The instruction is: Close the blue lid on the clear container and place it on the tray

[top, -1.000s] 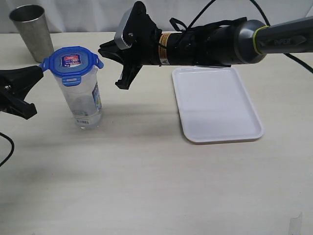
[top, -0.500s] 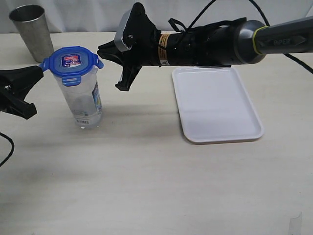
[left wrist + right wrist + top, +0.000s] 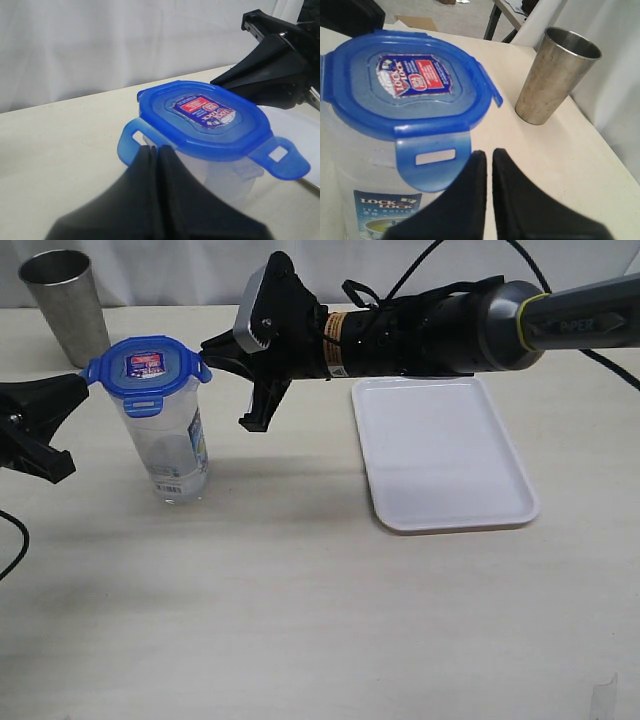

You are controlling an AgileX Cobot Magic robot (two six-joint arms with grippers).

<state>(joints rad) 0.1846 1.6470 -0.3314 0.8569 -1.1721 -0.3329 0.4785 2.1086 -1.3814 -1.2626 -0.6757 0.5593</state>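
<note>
The clear container [image 3: 172, 445] stands upright on the table left of the tray [image 3: 440, 455]. The blue lid [image 3: 148, 368] rests on top of it, its flaps sticking outward. My left gripper [image 3: 82, 383] is shut, its tip at the lid's left flap; in the left wrist view the shut tip [image 3: 157, 150] sits just under the lid [image 3: 205, 117]. My right gripper [image 3: 207, 343] reaches across from the right, shut, its tip at the right flap. In the right wrist view the fingertips [image 3: 486, 154] sit beside a flap [image 3: 432, 159] of the lid [image 3: 405, 90], holding nothing.
A grey metal cup [image 3: 65, 305] stands at the back left, behind the container, also in the right wrist view as the cup [image 3: 552, 75]. The right arm [image 3: 450, 325] stretches over the tray's far edge. A white curtain closes the back.
The right gripper has edged slightly toward the lid's right flap. The left gripper, the container and the lid have not moved.
</note>
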